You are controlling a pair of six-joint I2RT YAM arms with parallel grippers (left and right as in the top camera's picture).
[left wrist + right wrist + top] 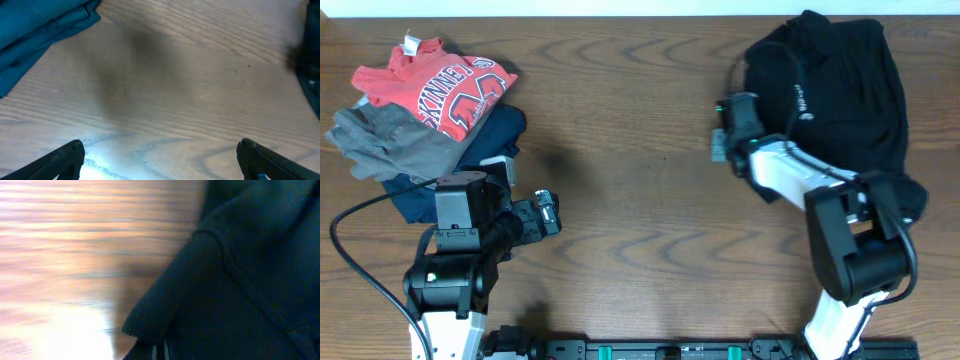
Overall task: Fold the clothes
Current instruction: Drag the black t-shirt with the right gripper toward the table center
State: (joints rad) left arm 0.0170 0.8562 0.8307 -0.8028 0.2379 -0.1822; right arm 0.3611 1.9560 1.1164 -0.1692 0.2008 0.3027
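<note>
The wooden table (640, 160) carries the black long-sleeved garment (845, 85) bunched in a loose heap at its far right corner, with a small white logo print (800, 100) showing near the heap's left side. At the far left corner sits a pile of other clothes: a red shirt with white lettering (440, 85) on top, a grey garment (390, 140) under it and a navy garment (495, 135) at the bottom. The right gripper (722, 143) sits at the left edge of the black heap, just beside the cloth. In its wrist view a ribbed hem of the black garment (240, 280) fills the right half over blurred wood, and its jaws are shut, though I cannot tell whether they touch the fabric. The left gripper (548, 212) is near the table's near left side, well apart from the black garment. Its fingers (65, 160) are spread wide over bare wood and hold nothing.
</note>
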